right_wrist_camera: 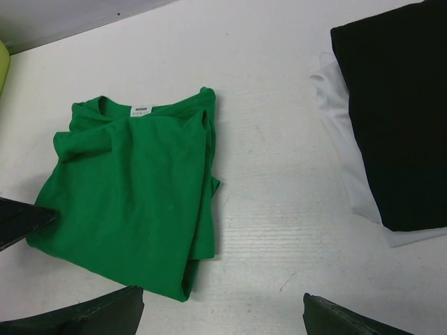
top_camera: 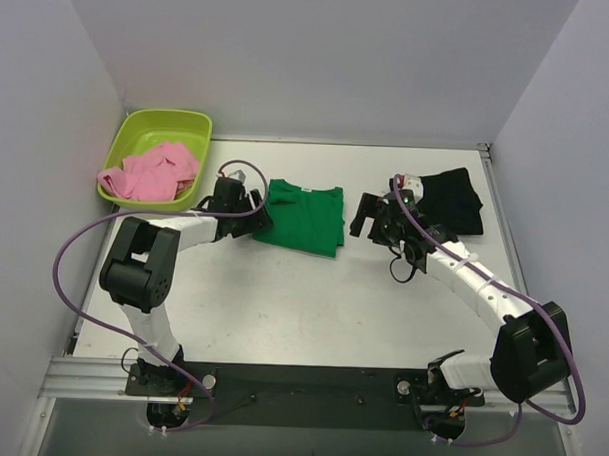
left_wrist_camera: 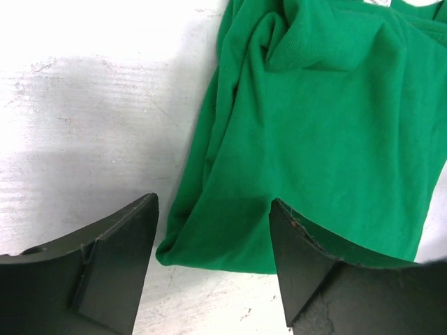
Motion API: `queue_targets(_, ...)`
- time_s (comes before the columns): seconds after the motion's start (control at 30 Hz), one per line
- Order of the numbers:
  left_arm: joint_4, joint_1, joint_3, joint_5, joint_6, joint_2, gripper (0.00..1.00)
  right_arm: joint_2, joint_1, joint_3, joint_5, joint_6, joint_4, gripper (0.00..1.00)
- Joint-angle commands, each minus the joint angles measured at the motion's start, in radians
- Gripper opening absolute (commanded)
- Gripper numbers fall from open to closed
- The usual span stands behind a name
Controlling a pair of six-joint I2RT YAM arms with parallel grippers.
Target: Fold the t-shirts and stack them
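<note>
Between the two fingers of the left gripper (left_wrist_camera: 213, 202) lies one folded corner of the bright green, soft cloth t-shirt (left_wrist_camera: 314, 139). The fingers stand apart. One is over bare table and the other is over the shirt's edge; neither pinches the cloth.

Count: three t-shirts, two grippers, one tub.

1. The green t-shirt (top_camera: 305, 216) lies folded flat, directly ahead of the left gripper (top_camera: 255, 212) and ahead-left of the right gripper (top_camera: 365, 215).
2. The black cloth t-shirt (right_wrist_camera: 398, 105) lies folded ahead-right of the right gripper (right_wrist_camera: 223, 296), on top of a white cloth (right_wrist_camera: 342, 139).
3. The pink cloth t-shirt (top_camera: 151, 173) lies crumpled in the lime-green plastic tub (top_camera: 168, 118), outboard of the left gripper.

The right gripper's fingers are spread wide over the white table (top_camera: 282, 307) between the green and black shirts, touching neither.

A white neck label (right_wrist_camera: 142, 109) shows inside the green collar; its print is too small to read.
</note>
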Motion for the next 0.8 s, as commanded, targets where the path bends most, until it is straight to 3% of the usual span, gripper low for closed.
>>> queue_targets(0.0,0.009,0.005,-0.018,0.018,0.003,0.007,0.71,-0.001,-0.004,0.005,-0.003,-0.007,0.001,1.00)
queue_targets(0.4,0.066,-0.034,-0.093,0.071,-0.033,0.005,0.42,0.140,-0.030,0.065,-0.029,0.006,-0.013,1.00)
queue_targets(0.43,0.061,-0.034,-0.095,0.072,-0.033,0.008,0.34,0.154,-0.031,0.086,-0.032,0.000,-0.020,1.00)
queue_targets(0.53,0.053,-0.041,-0.098,0.069,-0.034,0.013,0.25,0.223,-0.040,0.138,-0.034,-0.017,-0.049,1.00)
queue_targets(0.57,0.052,-0.041,-0.101,0.069,-0.034,0.016,0.16,0.262,-0.042,0.184,-0.031,-0.029,-0.057,1.00)
queue_targets(0.67,0.046,-0.045,-0.110,0.063,-0.036,0.011,0.00,0.354,-0.065,0.274,-0.040,-0.043,-0.073,1.00)
queue_targets(0.77,0.030,-0.048,-0.129,0.055,-0.036,-0.007,0.00,0.454,-0.086,0.350,-0.080,-0.051,-0.074,1.00)
